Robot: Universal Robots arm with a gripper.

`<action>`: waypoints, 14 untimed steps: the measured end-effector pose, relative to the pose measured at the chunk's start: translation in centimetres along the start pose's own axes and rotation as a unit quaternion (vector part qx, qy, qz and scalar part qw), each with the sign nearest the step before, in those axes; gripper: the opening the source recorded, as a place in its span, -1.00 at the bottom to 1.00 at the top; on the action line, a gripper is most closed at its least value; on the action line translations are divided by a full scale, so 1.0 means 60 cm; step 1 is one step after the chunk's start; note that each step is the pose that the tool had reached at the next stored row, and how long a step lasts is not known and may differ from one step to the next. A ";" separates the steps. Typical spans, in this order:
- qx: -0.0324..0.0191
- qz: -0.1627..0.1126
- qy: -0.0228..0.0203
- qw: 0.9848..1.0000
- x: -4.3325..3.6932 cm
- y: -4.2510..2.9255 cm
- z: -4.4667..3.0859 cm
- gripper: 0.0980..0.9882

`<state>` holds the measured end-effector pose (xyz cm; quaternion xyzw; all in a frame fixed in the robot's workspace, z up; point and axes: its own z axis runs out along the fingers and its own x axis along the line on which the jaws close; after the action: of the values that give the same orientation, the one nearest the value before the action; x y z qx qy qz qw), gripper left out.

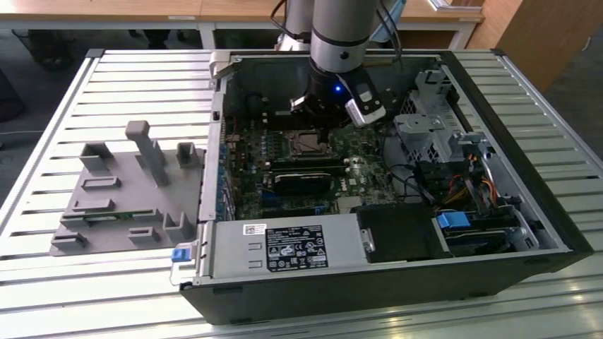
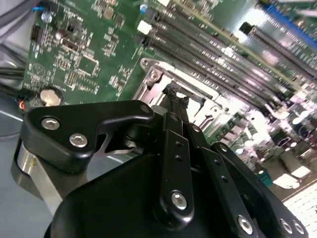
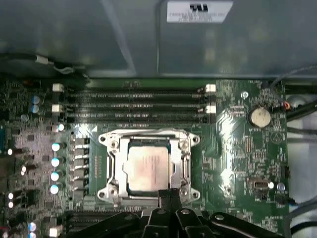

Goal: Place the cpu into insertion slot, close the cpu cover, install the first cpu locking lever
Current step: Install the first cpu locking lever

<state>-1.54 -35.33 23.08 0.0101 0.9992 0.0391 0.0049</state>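
The cpu (image 3: 148,168), a pale metal square, lies flat inside the insertion slot (image 3: 106,141) on the green board. The cpu cover (image 3: 184,163), a thin silver frame, lies down around the chip. My gripper (image 3: 169,194) is shut, its black fingertips pressed together at the socket's edge, just beside the cover frame. In the second wrist view the gripper (image 2: 173,93) has its tips right over the silver socket metal (image 2: 153,79). In the exterior view the gripper (image 1: 315,119) hangs inside the open computer case just above the insertion slot (image 1: 306,145). I cannot make out a locking lever between the fingers.
Long black memory slots (image 3: 133,99) run beside the socket, with a coin battery (image 3: 259,116) and a row of capacitors (image 3: 54,161) nearby. The case holds a power supply (image 1: 282,247), a drive cage (image 1: 428,131) and cables. A grey fixture (image 1: 123,191) sits on the slatted table.
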 end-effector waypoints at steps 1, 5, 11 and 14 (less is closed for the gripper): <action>0.000 0.000 0.000 1.000 0.000 -0.003 0.000 -0.98; 0.000 -0.001 0.000 1.000 0.000 -0.013 0.000 -0.98; 0.000 -0.002 0.000 1.000 0.001 -0.023 -0.001 -0.98; 0.000 -0.003 0.000 1.000 0.004 -0.028 -0.001 -0.98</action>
<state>-1.81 -37.01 23.01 0.0068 0.9992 0.0392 0.0049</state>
